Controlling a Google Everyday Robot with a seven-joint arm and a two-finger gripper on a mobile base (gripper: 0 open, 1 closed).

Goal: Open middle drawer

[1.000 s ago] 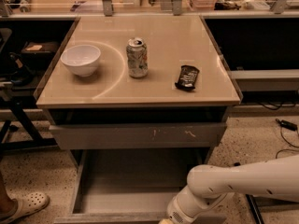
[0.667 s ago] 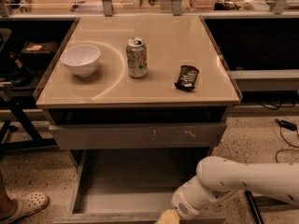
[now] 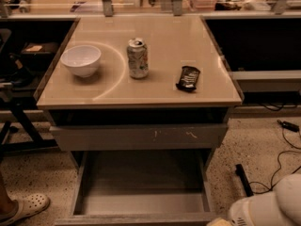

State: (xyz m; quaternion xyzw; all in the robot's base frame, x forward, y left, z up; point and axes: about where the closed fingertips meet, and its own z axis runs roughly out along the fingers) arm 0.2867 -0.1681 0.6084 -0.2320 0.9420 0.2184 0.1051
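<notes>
The middle drawer (image 3: 141, 192) stands pulled far out under the table, its grey inside bare and its flat front (image 3: 136, 219) at the bottom edge of the view. Above it is the shut top drawer front (image 3: 141, 136) with pale scratch marks. The lowest drawer is hidden. My white arm (image 3: 270, 206) comes in at the bottom right corner. My gripper (image 3: 219, 221) shows only as a tan tip at the bottom edge, just right of the drawer front's right end.
On the tan tabletop (image 3: 155, 86) stand a white bowl (image 3: 81, 60), a drink can (image 3: 137, 58) and a dark snack packet (image 3: 188, 77). Cables (image 3: 282, 126) lie on the floor at right. A shoe (image 3: 23, 208) is at bottom left.
My arm and gripper have moved right and up, away from the middle of the drawer front. The drawer stays pulled out.
</notes>
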